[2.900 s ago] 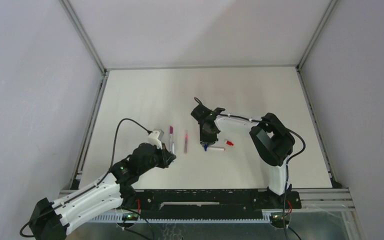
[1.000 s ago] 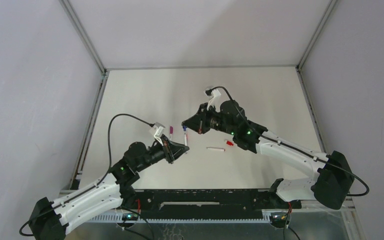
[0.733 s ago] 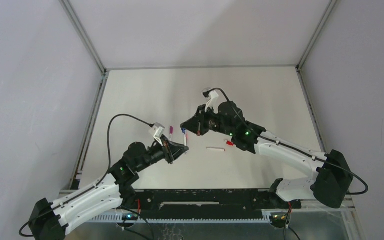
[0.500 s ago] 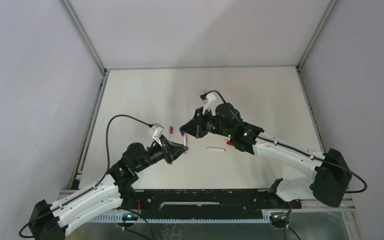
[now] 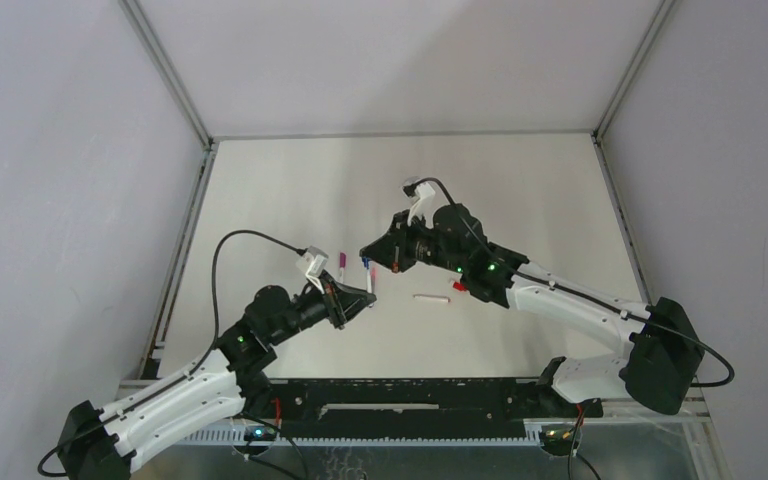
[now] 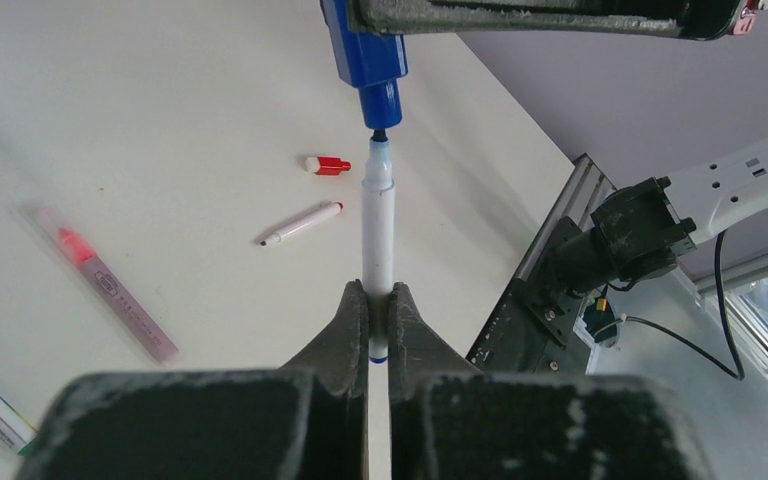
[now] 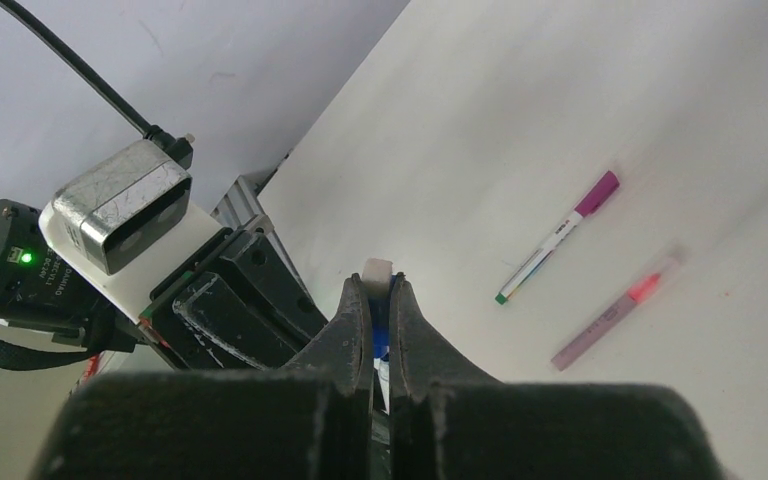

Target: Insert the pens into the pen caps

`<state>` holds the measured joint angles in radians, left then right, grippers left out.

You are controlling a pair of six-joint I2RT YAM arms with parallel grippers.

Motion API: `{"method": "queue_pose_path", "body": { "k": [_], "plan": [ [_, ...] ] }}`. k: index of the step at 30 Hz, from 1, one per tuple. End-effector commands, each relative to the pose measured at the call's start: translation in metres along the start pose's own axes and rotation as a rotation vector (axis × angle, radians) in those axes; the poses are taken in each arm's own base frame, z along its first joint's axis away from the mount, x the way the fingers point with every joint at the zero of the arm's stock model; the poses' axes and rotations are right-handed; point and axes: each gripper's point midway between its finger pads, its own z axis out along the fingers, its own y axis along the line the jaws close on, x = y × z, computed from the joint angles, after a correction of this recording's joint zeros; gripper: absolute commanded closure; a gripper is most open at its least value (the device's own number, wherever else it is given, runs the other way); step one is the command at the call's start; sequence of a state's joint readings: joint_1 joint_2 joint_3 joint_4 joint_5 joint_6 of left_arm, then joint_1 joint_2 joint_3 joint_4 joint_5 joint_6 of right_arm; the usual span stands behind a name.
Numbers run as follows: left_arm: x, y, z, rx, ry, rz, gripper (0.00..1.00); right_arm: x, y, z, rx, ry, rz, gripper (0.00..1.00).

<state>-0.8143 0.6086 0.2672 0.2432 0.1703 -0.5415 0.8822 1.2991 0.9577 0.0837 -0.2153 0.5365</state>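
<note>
Fingers first: my left fingers [image 6: 358, 315] are closed tight on the lower barrel of a white pen [image 6: 377, 230]. My right fingers [image 7: 358, 320] are closed on a blue cap [image 6: 368, 60]. The two sets face each other, tip to tip, above the middle of the counter.

1. Counter [image 5: 290, 190]: pale, matte, with grey panels on three sides.
2. Arms: my left arm [image 5: 190, 385] reaches in from the near-left corner and my right arm [image 5: 580, 305] from the near-right. Both angle inward.
3. White pen: held off the counter, with its blue nib pointing away from my left wrist, in line with the blue cap. The nib sits right at the cap's mouth. I cannot tell whether it has entered.
4. Pink pen [image 6: 110, 290]: translucent barrel, lying flat and loose on the counter, below and to one side of the held pen.
5. Purple-capped pen [image 7: 560, 235]: white barrel, green end, lying flat. It is near the pink pen, roughly parallel, not touching.
6. Red-ended pen [image 6: 300, 223]: white barrel, dark nib bare, lying flat on the counter beside my right arm.
7. Blue cap: held off the counter, with its open end turned toward the white pen.
8. Red cap [image 6: 327, 164]: on its side on the counter, near the red-ended pen, apart from it.
</note>
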Motion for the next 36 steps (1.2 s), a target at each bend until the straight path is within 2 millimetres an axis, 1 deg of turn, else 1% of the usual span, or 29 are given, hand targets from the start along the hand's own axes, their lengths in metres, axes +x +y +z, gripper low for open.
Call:
{"method": "queue_pose_path", "body": {
  "k": [1,7,11,15,20,28,32,36],
  "plan": [
    [-0.018,-0.015,0.001,0.049,-0.040,0.027,1.00,-0.018,0.007,0.000,-0.026,-0.056,-0.021,1.00],
    [-0.019,-0.014,0.000,0.041,-0.044,0.028,1.00,-0.003,0.004,0.004,-0.016,-0.013,-0.025,1.00],
    [-0.019,-0.014,-0.002,0.037,-0.046,0.030,1.00,0.004,0.002,0.004,-0.009,0.001,-0.026,1.00],
    [-0.020,-0.014,-0.002,0.036,-0.044,0.034,1.00,0.005,-0.002,0.003,-0.001,-0.001,-0.027,1.00],
    [-0.020,-0.013,-0.003,0.031,-0.047,0.035,1.00,0.006,-0.001,0.004,-0.007,0.004,-0.025,1.00],
    [-0.020,-0.011,-0.003,0.018,-0.049,0.035,1.00,0.002,0.006,0.000,-0.030,-0.007,-0.027,1.00],
    [-0.022,-0.007,-0.005,-0.006,-0.051,0.049,1.00,0.006,0.009,-0.002,-0.044,0.012,-0.026,1.00],
    [-0.027,-0.005,-0.007,-0.032,-0.054,0.075,1.00,0.015,0.013,-0.005,-0.045,0.043,-0.036,1.00]
  ]
}}
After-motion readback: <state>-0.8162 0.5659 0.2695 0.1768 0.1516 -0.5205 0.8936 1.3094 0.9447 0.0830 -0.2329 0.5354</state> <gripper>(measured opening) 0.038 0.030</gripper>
